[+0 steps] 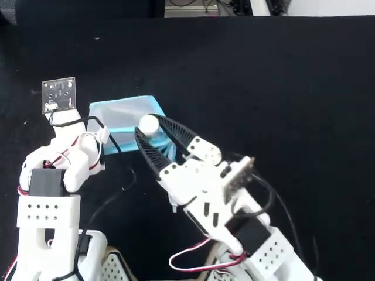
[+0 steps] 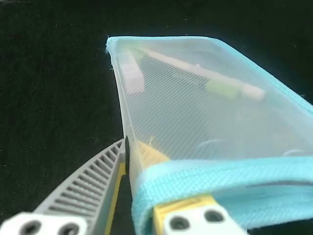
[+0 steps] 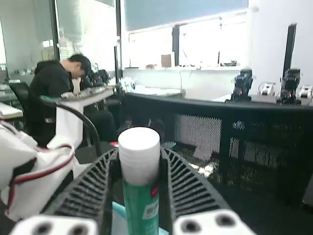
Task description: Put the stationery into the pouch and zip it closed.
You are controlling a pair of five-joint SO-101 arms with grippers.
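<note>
The left gripper (image 1: pixel 103 140) is clenched on the pouch (image 1: pixel 123 114): in the left wrist view the gripper (image 2: pixel 132 152) has its grey ribbed finger (image 2: pixel 93 181) on one side of the mesh wall and a yellow-padded one on the other, nipping the pouch (image 2: pixel 195 122) by its blue band. Beside it, the right gripper (image 1: pixel 147 125) grasps a glue stick (image 1: pixel 148 123) between black ribbed fingers (image 1: pixel 176 132). In the right wrist view the gripper (image 3: pixel 139 157) holds the stick (image 3: pixel 140 196) upright, white cap up and green body below, with a sliver of blue pouch at its base. From above, the cap sits over the pouch's right end; whether the stick touches the pouch cannot be told. The pouch is held up by the left gripper over the black table (image 1: pixel 281 88), slightly askew. Through its mesh show a pen (image 2: pixel 195 68) lying slantwise and a white block (image 2: pixel 132 76) near the far corner.
</note>
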